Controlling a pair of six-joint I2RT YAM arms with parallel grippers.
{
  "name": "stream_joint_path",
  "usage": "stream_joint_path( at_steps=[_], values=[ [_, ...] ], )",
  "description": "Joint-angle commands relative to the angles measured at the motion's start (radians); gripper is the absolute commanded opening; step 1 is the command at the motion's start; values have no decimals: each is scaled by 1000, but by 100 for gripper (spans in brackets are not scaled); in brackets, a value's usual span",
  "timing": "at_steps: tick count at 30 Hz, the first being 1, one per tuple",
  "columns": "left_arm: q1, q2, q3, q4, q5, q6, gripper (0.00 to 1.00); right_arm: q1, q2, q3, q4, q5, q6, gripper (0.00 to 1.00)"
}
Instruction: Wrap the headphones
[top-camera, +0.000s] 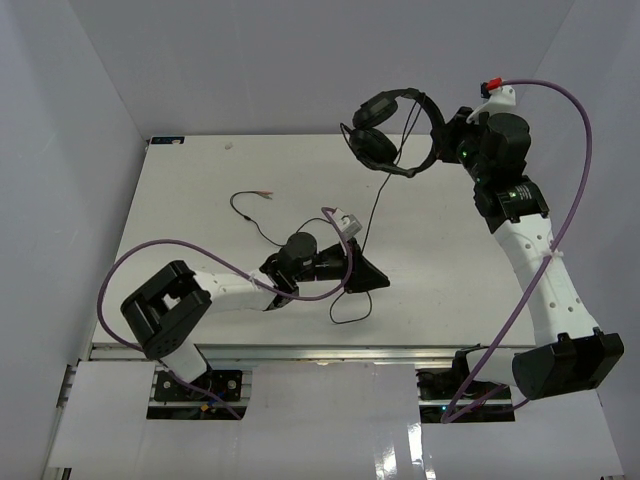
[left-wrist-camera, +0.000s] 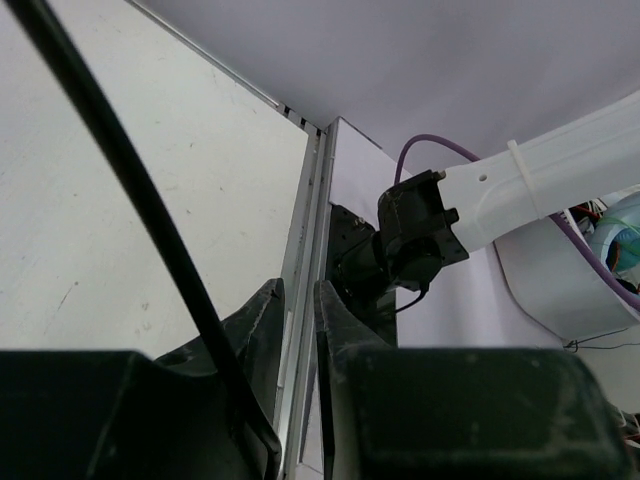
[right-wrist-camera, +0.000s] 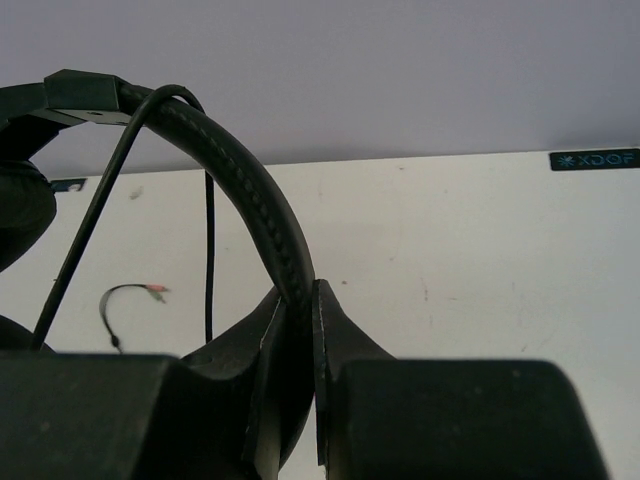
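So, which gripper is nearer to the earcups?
Right. The right gripper clamps the headband at the middle of its arch, across from the earcups. The left gripper is well away, toward the near side, by the cord.

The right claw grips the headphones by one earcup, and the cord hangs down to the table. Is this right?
No: the right claw grips the headphones by the headband, as the right wrist view shows. The cord does hang to the table.
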Motion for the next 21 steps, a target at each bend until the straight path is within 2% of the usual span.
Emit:
stream_joint_path(
  at_steps=[1, 7, 13, 21],
  values=[
    [-64, -92, 78, -157, -57, 66, 29, -2, -34, -76, 163, 150, -45, 8],
    [-138, -158, 151, -260, -61, 74, 27, 5, -53, -197, 257, 237, -141, 8],
    [-196, -189, 305, -400, -75, 107, 25, 32, -73, -302, 341, 302, -227, 8],
    [-210, -138, 481, -510, -8, 118, 25, 122, -101, -440, 429, 389, -354, 8]
  ],
)
